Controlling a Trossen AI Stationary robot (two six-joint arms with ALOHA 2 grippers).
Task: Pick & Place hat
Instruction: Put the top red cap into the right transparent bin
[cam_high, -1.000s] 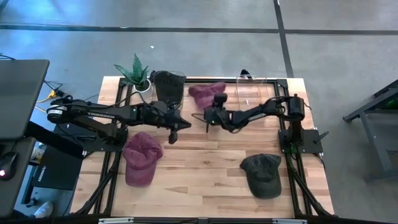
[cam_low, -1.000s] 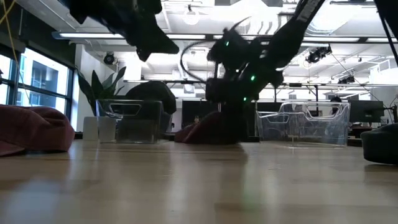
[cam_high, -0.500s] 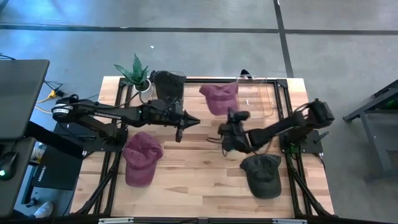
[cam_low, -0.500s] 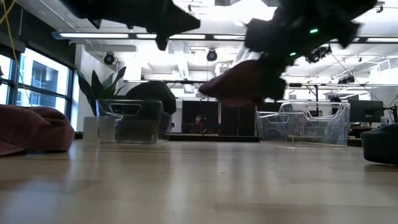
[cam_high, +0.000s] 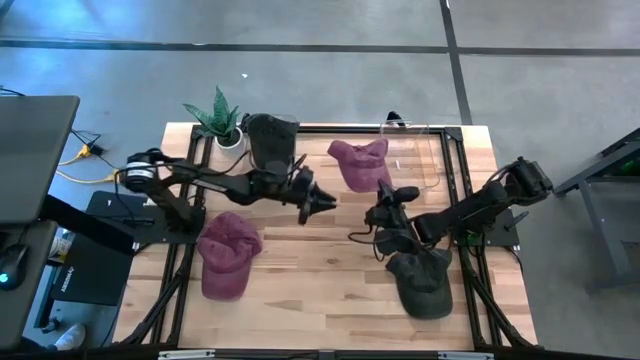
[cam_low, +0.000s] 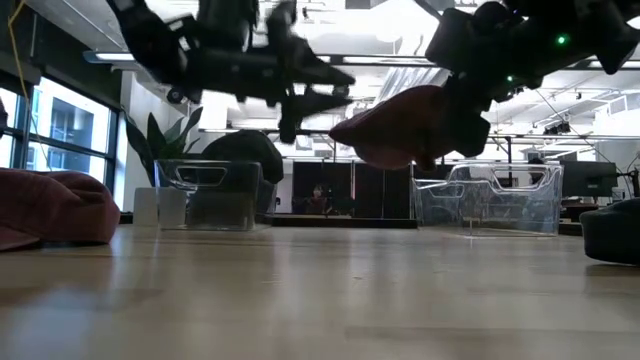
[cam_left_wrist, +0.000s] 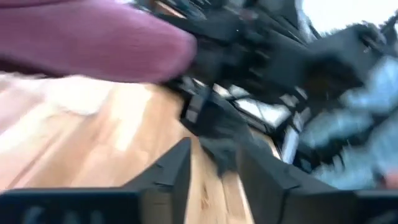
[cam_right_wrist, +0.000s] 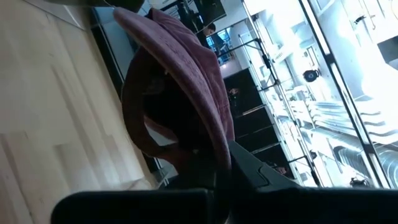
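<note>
A maroon hat (cam_high: 358, 162) is up in the air over the table's far middle, held by my right gripper (cam_high: 381, 196), which is shut on it. The low view shows the hat (cam_low: 398, 126) well above the tabletop, and the right wrist view (cam_right_wrist: 186, 74) shows its hollow inside. My left gripper (cam_high: 322, 203) is open and empty, and hovers just left of the hat, its fingers pointing toward the right arm. In the left wrist view the hat (cam_left_wrist: 93, 37) fills the top. My right gripper pinches the maroon hat's edge beside its opening (cam_right_wrist: 208, 146) between its two fingers. The hat is lifted clear of the table and reaches out beyond the fingertips, with its hollow side toward the wrist camera.
A second maroon hat (cam_high: 228, 252) lies near the table's left edge. A dark green hat (cam_high: 422, 282) lies near right, under the right arm. A black hat (cam_high: 272, 136) sits in a bin at far left, beside a plant (cam_high: 220, 115). A clear bin (cam_high: 425, 160) stands far right.
My right gripper has lifted the maroon hat off the table's far middle and drawn back toward the right and near edges; the hat now hangs clear. My left gripper has moved toward the right, closer to the hat.
</note>
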